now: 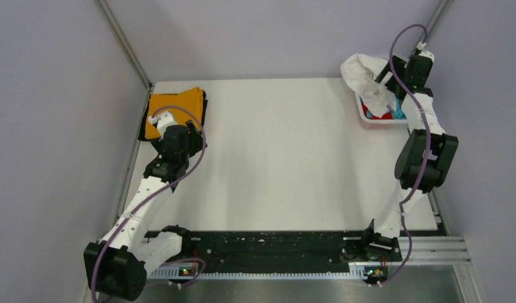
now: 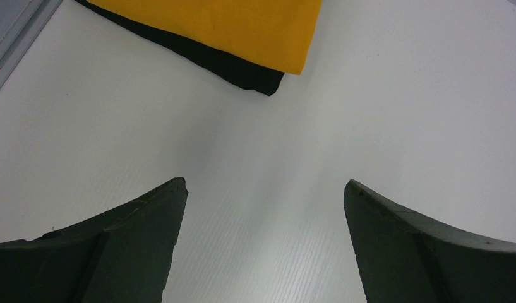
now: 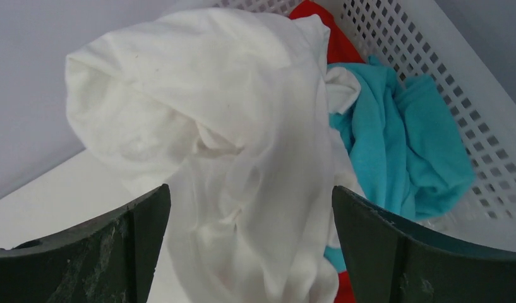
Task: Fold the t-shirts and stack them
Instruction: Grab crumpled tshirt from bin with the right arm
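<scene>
A large white t-shirt point(image 3: 230, 158) spills over the rim of a mesh basket point(image 3: 432, 57), covering a teal tee point(image 3: 413, 145) and a red tee point(image 3: 334, 38) inside. The right gripper point(image 3: 250, 189) hangs wide open, empty, just above it. Far left of the basket, the left gripper point(image 2: 264, 183), also open and empty, faces an orange tee point(image 2: 242, 25) folded on a black tee point(image 2: 242, 71). The white cloth looks light and floppy; a raised fold suits pinching.

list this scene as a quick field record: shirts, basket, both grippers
folded stack: orange t-shirt on black t-shirt, far left corner of table
container: white mesh basket, far right, holds red t-shirt and teal t-shirt
white t-shirt: crumpled, draped over the basket rim
left gripper: open, over the table near the stack
right gripper: open, white t-shirt between its jaws
</scene>
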